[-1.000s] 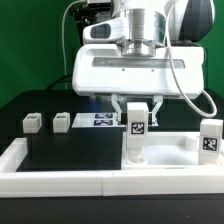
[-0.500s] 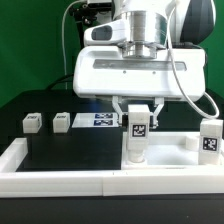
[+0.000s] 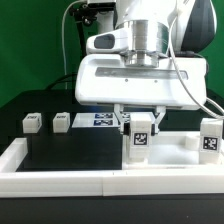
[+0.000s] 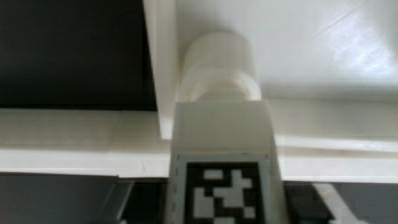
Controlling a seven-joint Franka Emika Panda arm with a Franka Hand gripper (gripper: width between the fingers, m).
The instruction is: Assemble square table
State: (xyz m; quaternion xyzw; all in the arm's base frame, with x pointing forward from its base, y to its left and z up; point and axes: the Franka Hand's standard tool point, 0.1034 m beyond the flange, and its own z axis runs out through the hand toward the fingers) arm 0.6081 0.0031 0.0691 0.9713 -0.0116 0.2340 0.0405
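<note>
Your gripper (image 3: 141, 125) has sunk a little and slid toward the exterior view's right over the last second, taking the held leg (image 3: 138, 150) with it; the jaws stand partly closed, clamped on that leg's tagged upper end, and the leg hangs upright; its foot now rests at the edge of the square table slab (image 3: 172, 152); in the wrist view the held leg (image 4: 219, 80) runs down onto the square table slab (image 4: 320, 50), though you cannot tell whether it has met a corner socket; by the look of it you are seating this leg, with turning or pressing home likely to follow. A standing leg (image 3: 210, 138) rises at the slab's edge on the exterior view's right; off the slab toward the exterior view's left lie the marker board (image 3: 100, 119), one leg block (image 3: 61, 121) and a second leg block (image 3: 32, 122); the border wall (image 3: 90, 182) runs in front of the slab.
</note>
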